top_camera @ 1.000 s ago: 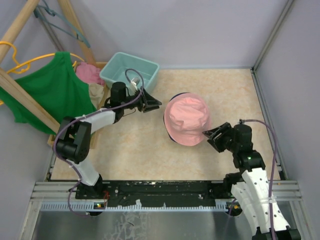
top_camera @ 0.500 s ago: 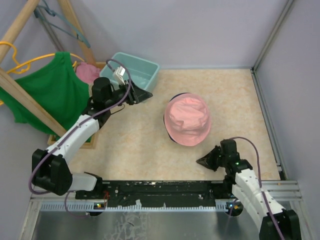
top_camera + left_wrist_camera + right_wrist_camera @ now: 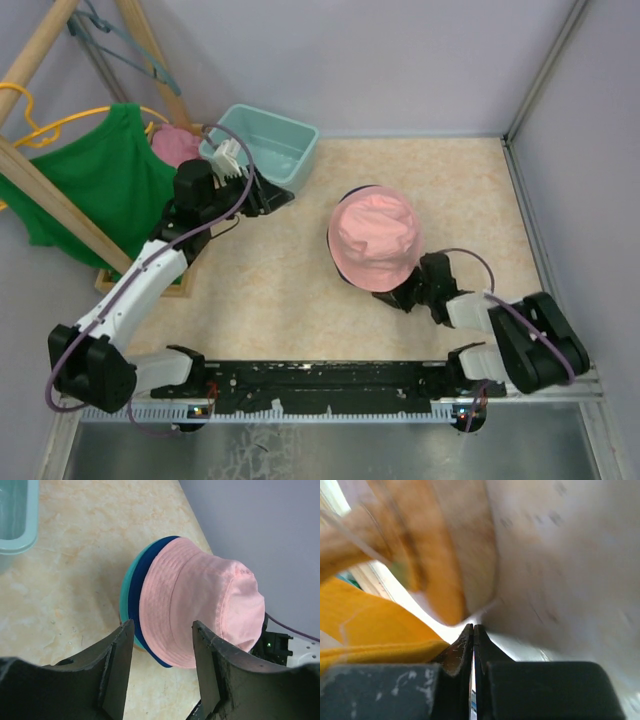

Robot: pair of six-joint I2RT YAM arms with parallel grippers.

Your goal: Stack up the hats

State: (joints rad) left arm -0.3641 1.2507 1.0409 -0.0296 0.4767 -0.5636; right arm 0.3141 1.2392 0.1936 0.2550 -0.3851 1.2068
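Note:
A pink hat (image 3: pixel 375 238) lies crown up in the middle of the table, on top of a pile. In the left wrist view the pink hat (image 3: pixel 200 597) covers a navy blue hat (image 3: pixel 136 582) and a teal hat (image 3: pixel 125 596), of which only the brims show. My left gripper (image 3: pixel 283 194) hangs open and empty by the tub, well left of the pile; its jaws (image 3: pixel 162 626) stand apart. My right gripper (image 3: pixel 403 297) lies low at the pile's near right edge, shut. In the blurred right wrist view, orange-yellow fabric (image 3: pixel 365 625) lies right beside its shut fingertips (image 3: pixel 473 628).
A teal plastic tub (image 3: pixel 262 140) stands at the back left. A green tank top (image 3: pixel 100 180) hangs on a wooden rack (image 3: pixel 55 205), with a pink cloth (image 3: pixel 178 145) beside it. Grey walls close in the back and the right side.
My right gripper shut, dropped toward the near edge, then slid in low against the pile's near right rim. My left arm drew back to the left, toward the tub.

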